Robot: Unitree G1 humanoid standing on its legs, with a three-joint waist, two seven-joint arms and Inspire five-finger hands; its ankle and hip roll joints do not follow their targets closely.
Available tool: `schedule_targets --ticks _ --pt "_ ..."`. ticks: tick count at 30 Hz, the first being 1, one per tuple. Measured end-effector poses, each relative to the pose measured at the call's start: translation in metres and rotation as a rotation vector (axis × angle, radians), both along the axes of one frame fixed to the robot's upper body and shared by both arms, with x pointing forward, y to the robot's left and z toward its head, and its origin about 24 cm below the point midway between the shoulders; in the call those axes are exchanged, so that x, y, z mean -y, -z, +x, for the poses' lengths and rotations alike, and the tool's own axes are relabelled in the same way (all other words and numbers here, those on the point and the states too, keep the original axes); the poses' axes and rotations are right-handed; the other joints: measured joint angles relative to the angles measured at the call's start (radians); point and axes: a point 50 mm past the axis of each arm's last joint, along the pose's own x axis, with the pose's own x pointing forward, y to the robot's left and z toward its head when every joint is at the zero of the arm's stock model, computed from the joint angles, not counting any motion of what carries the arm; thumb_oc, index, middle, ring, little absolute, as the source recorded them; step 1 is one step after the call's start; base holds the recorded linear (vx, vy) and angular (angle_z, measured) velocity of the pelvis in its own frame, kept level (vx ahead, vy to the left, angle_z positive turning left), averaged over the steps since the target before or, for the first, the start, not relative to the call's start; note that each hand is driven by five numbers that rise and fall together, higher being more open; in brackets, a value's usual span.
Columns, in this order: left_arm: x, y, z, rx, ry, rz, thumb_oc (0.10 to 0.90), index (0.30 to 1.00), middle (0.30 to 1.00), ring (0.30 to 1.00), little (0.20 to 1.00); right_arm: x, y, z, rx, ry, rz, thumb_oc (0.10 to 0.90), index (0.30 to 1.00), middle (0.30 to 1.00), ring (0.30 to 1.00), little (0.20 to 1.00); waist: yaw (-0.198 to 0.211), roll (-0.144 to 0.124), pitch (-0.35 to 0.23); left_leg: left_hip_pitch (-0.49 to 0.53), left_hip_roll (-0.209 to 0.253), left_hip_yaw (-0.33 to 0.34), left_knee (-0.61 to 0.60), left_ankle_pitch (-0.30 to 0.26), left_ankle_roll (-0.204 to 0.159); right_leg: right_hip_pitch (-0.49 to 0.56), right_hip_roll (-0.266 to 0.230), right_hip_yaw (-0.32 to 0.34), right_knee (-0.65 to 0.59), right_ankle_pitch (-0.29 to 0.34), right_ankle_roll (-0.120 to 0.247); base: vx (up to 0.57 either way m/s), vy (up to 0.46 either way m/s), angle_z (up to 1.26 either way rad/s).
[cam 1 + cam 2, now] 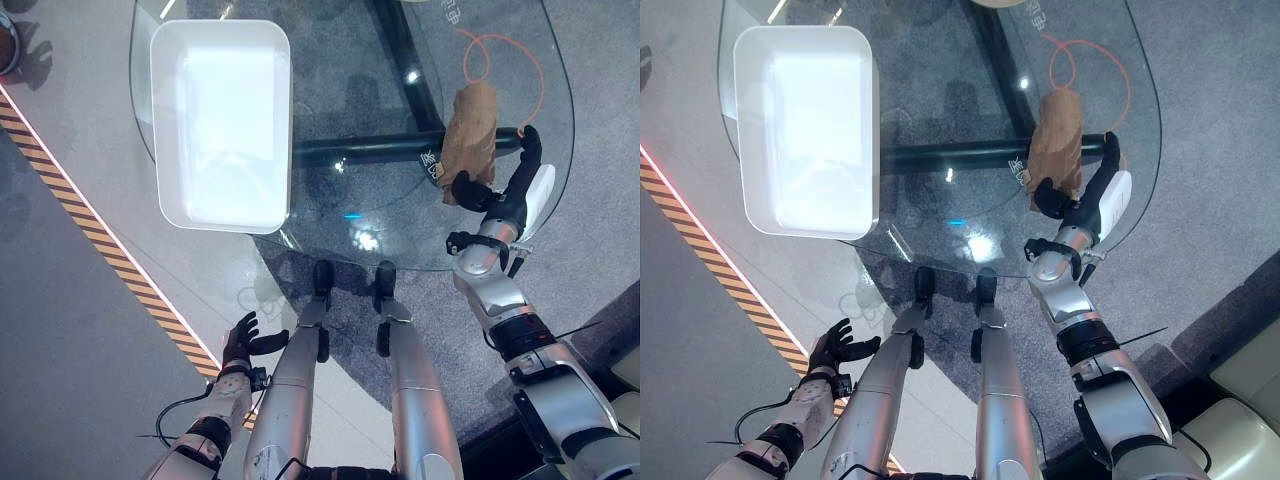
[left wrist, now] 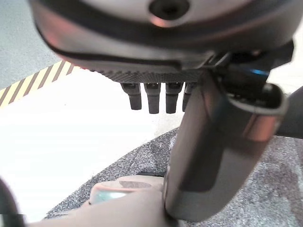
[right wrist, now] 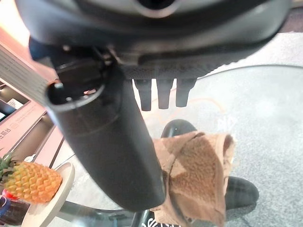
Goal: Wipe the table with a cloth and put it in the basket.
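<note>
Down low at the robot's left side, off the tabletop and over the floor near a yellow-and-black striped line (image 1: 90, 230), the left hand (image 1: 240, 340) hangs idle with its fingers spread and relaxed, holding nothing. Farther out, the right hand (image 1: 497, 190) reaches onto the round glass tabletop (image 1: 400, 60) near its right edge. Its thumb and fingers lie on either side of the near end of a brown cloth (image 1: 470, 128), which sits bunched on the glass beside an orange drawn loop (image 1: 500, 65). In the right wrist view the fingers (image 3: 158, 94) stand straight above the cloth (image 3: 199, 179) rather than curled round it, so the hand reads as released, touching or just about to pinch the cloth. A white rectangular basket (image 1: 170, 120) rests on the tabletop's left side, well apart from the cloth and with nothing in it. Judging by this, the work is at the taking-up or wiping step, and the drop into the basket is not yet done. The next move calls for closing firmly on the cloth, sweeping it across the glass, then carrying it leftward over the basket's rim.
</note>
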Motion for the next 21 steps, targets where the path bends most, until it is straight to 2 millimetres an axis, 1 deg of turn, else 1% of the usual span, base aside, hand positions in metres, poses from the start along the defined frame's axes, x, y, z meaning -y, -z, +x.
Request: schedule_targets --ticks 3,6,9,17,21 --pt "0.000 0.001 -0.001 -0.008 -0.010 -0.011 0.800 0.900 0.900 0.900 0.900 -0.001 -0.004 0.001 0.007 -0.005 0.014 0.800 0.900 0.900 0.900 0.900 0.001 0.000 0.000 -0.013 -0.003 -0.001 0.003 -0.004 -0.004 -0.014 -0.002 0.000 0.009 -0.002 0.001 0.00 0.000 0.00" --pt "-0.002 0.000 0.000 -0.006 -0.012 -0.009 0.800 0.900 0.900 0.900 0.900 -0.003 -0.016 0.005 0.037 -0.015 0.010 0.800 0.900 0.900 0.900 0.900 -0.001 0.000 0.000 -0.065 -0.006 -0.004 0.028 -0.003 -0.004 -0.064 -0.003 0.000 0.032 -0.004 0.001 0.02 0.002 0.02" --pt "-0.001 0.000 0.000 -0.006 -0.009 -0.008 0.800 0.900 0.900 0.900 0.900 -0.006 -0.021 0.007 0.035 -0.035 0.027 0.800 0.900 0.900 0.900 0.900 0.002 0.001 0.000 -0.095 -0.007 -0.011 0.045 -0.003 -0.004 -0.090 -0.002 0.000 0.045 -0.004 0.001 0.02 -0.004 0.05" --pt "-0.001 0.000 0.000 0.004 0.002 -0.004 0.800 0.900 0.900 0.900 0.900 -0.012 -0.024 0.010 0.017 -0.065 0.058 0.800 0.900 0.900 0.900 0.900 0.008 0.001 0.000 -0.125 -0.008 -0.014 0.058 -0.002 -0.006 -0.117 -0.003 0.000 0.055 -0.006 -0.007 0.00 0.000 0.01" --pt "-0.002 -0.001 0.001 0.009 0.003 0.001 0.800 0.900 0.900 0.900 0.900 -0.013 -0.034 0.013 0.019 -0.100 0.035 0.800 0.900 0.900 0.900 0.900 -0.002 0.001 0.000 -0.134 -0.009 -0.015 0.061 -0.002 -0.006 -0.126 -0.003 0.000 0.056 -0.005 -0.007 0.00 0.000 0.00"
